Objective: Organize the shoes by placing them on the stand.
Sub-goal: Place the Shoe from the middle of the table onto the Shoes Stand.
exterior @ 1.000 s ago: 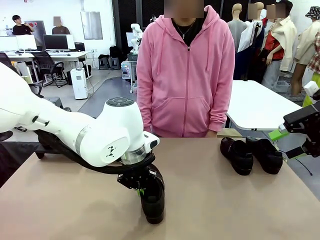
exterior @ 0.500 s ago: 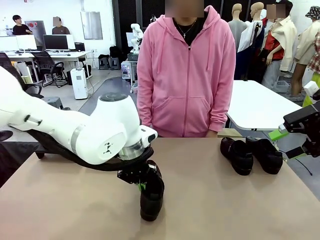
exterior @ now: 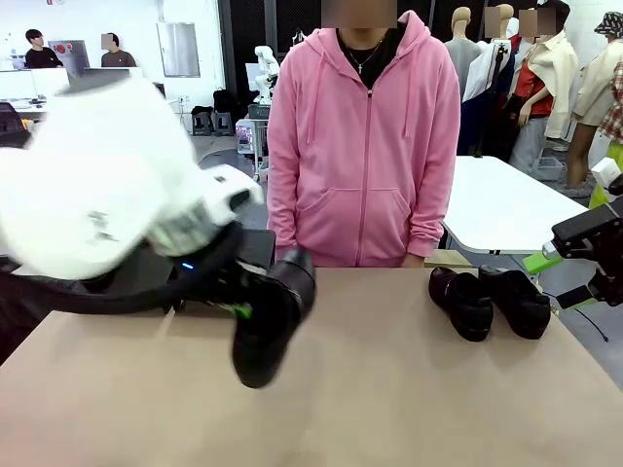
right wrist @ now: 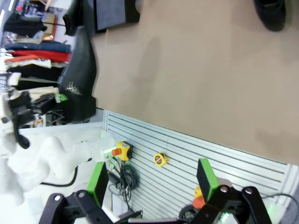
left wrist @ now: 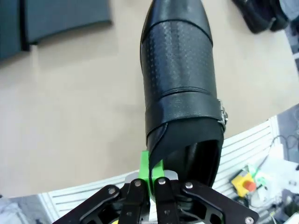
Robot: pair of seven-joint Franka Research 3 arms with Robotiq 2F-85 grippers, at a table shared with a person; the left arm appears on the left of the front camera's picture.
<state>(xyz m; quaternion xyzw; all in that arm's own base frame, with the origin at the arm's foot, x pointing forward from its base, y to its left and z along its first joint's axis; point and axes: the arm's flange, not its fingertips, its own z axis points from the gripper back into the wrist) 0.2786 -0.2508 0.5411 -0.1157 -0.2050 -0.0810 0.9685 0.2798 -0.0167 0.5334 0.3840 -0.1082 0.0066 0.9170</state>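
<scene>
One shoe [exterior: 268, 331] is now up off the table [exterior: 428, 389]. The left gripper [left wrist: 150, 173] pinches it at the heel collar, and the left wrist view shows the green pads pressed together on the leather edge. A second ago the shoe hung about level, low over the near middle of the table. Since then it has been carried up, to the left and farther away, and it now tilts with its heel pointing down toward the near left. The left arm has swung up with it and is smeared by motion.

At the far left of the table, a dark slab of the stand [exterior: 255, 245] shows behind the arm. In the left wrist view the shoe is apart from it, over bare tabletop.

The other pair of shoes [exterior: 487, 302] sits side by side at the far right of the table, unmoved. The right gripper [exterior: 562, 279] hangs off the table's right edge where it was, jaws spread wide with nothing between them. The person [exterior: 362, 156] in a pink hoodie stands at the middle of the far side.
</scene>
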